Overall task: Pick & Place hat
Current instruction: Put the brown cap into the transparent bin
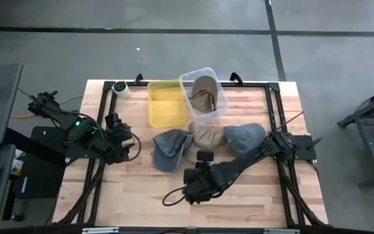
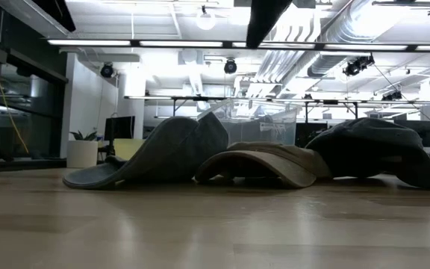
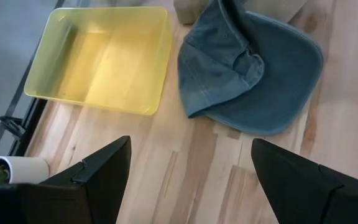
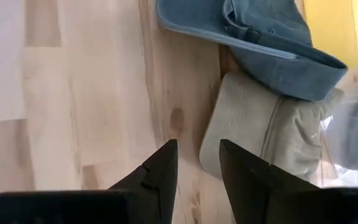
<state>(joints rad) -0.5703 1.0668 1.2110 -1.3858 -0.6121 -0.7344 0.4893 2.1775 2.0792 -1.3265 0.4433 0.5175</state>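
Three hats lie side by side on the wooden table: a blue one (image 1: 172, 149) on the left, a beige one (image 1: 206, 134) in the middle and a grey-blue one (image 1: 245, 138) on the right. A tan hat (image 1: 204, 92) sits inside the clear bin (image 1: 221, 104). My right gripper (image 1: 192, 187) hovers open above bare table, near side of the beige hat (image 4: 260, 134), with nothing between its fingers (image 4: 160, 168). My left gripper (image 1: 125, 136) stands wide open near the table's left edge, looking toward the blue hat (image 3: 253, 74).
An empty yellow bin (image 1: 166, 103) stands at the back beside the clear bin. A small white pot (image 1: 120, 88) sits at the far left corner. A black frame (image 1: 274, 88) edges the table. Bare wood lies along the near side (image 1: 141, 195).
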